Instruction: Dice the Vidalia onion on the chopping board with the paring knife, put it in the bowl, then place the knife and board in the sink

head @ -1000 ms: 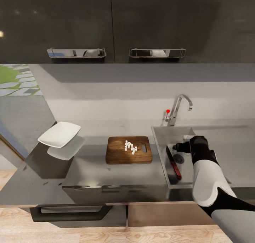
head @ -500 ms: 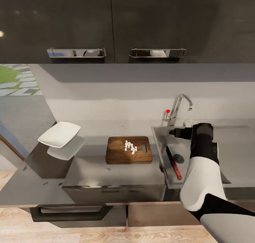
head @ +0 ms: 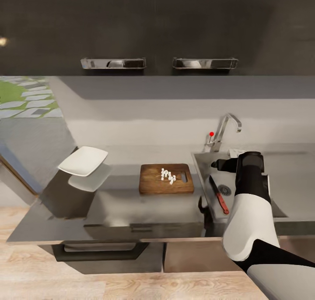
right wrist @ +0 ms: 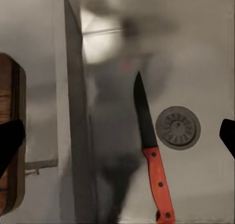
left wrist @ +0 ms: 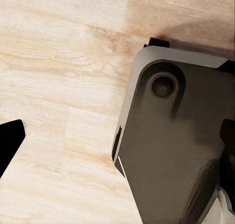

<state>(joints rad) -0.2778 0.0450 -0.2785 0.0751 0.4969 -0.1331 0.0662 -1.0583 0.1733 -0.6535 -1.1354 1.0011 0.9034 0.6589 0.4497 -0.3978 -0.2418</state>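
The paring knife (head: 218, 195) lies in the sink (head: 202, 160), dark blade toward the tap, red handle (right wrist: 159, 182) beside the round drain (right wrist: 178, 127). My right gripper (head: 215, 164) hovers above the basin, open and empty; its fingertips (right wrist: 10, 141) stand wide on either side of the knife (right wrist: 145, 121). The chopping board (head: 153, 182) rests on the countertop (head: 118, 206) left of the sink, with the diced onion (head: 168, 175) piled on it. Further left stands the white bowl (head: 83, 160). My left gripper (left wrist: 117, 140) hangs open over the floor.
The chrome tap (head: 227, 129) with its red knob (head: 211, 134) rises behind the sink. Black wall cabinets (head: 157, 28) hang above the counter. Wooden floor (left wrist: 58, 62) and my own base (left wrist: 176, 145) lie under the left gripper.
My right gripper has risen from the basin near the drain toward the tap, leaving the knife lying in the sink. The whole picture has since shifted, so the camera moved.
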